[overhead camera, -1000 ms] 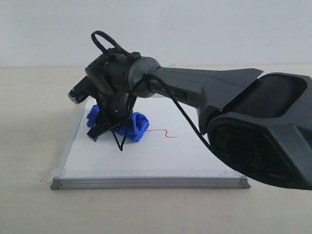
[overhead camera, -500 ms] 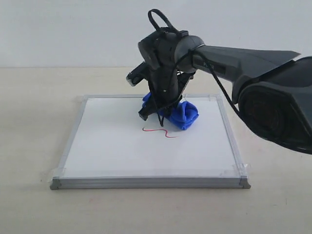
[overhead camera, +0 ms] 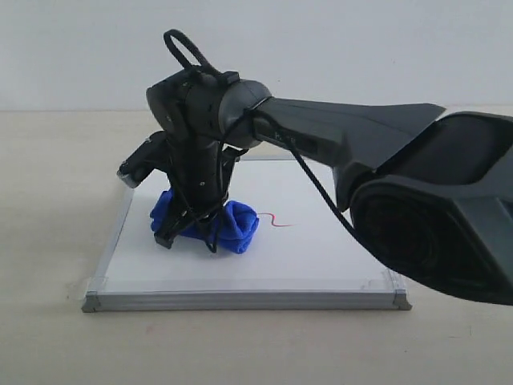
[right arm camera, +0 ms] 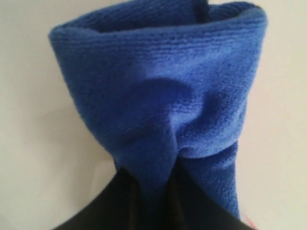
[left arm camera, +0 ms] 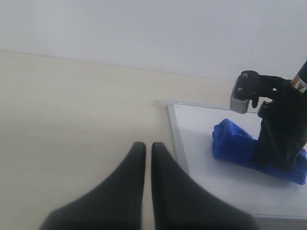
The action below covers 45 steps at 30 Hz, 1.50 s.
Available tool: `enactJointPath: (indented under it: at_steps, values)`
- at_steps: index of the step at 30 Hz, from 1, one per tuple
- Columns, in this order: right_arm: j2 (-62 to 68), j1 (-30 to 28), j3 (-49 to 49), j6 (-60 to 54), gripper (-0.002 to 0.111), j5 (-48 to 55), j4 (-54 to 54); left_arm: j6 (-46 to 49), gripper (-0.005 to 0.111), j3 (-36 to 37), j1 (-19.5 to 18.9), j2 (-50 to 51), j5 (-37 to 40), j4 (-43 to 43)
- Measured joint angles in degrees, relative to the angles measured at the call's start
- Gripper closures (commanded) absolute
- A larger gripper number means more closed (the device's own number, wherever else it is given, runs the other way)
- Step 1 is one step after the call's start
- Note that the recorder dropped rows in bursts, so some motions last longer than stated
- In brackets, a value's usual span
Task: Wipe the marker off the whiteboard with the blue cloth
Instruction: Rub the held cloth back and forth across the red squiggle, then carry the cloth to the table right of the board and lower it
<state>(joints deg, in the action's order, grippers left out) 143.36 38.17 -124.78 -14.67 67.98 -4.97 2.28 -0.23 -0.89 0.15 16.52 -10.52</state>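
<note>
A pale beige bench (overhead camera: 48,241) runs back to a plain off-white wall (overhead camera: 361,48); nothing more of the room shows. Over bare bench just off the board's left edge, the left arm's fingers (left arm camera: 132,167), black and tapered, are drawn nearly together with only a thin slit between them and nothing held. Flat on the bench lies the rectangular whiteboard (overhead camera: 321,257) with its thin silver-grey frame, grey caps and clear tape at the near corners.

Half a second ago the right arm held the bright royal-blue bunched microfibre cloth (overhead camera: 240,228) right of centre toward the board's far edge, behind the thin red wavy marker line (overhead camera: 276,220), and the whole squiggle lay bare. Now arm and cloth sit over the board's left, nearer part. The cloth's right edge meets the line's left end, so only the right stretch shows. Whether the rest is rubbed off or merely covered cannot be told.

The cloth rests on the board under the right arm's fingers (overhead camera: 170,233), which come down from above and are clamped on its middle. It bulges out on both sides of them, more toward the marker. In the right wrist view a fold is squeezed between the two dark fingers and fans out beyond their tips.
</note>
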Motion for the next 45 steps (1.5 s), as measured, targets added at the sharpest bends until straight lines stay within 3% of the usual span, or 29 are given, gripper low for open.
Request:
enactJointPath:
  at_steps: [7,14,17,22,35,40,45]
  values:
    - [-0.93,-6.78,1.88,7.12,0.108,-1.12,4.97,0.00,0.102,0.00,0.00,0.00,0.00,0.00]
    - [-6.97,-18.17,13.64,11.65,0.108,-2.57,4.97,0.00,0.102,0.00,0.00,0.00,0.00,0.00]
    - [-8.61,-19.90,16.53,12.89,0.108,-2.32,3.98,0.00,0.102,0.00,0.00,0.00,0.00,0.00]
    - [-8.96,-17.81,17.31,13.16,0.108,-2.56,2.98,0.00,0.102,0.00,0.00,0.00,0.00,0.00]
    - [-8.85,-1.60,17.44,2.81,0.108,1.10,-3.12,0.00,0.102,0.00,0.00,0.00,0.00,0.00]
    - [-8.85,-1.60,17.44,3.40,0.108,1.32,-5.19,0.00,0.102,0.00,0.00,0.00,0.00,0.00]
    - [-8.74,-6.34,17.44,6.09,0.108,1.14,-2.46,0.00,0.102,0.00,0.00,0.00,0.00,0.00]
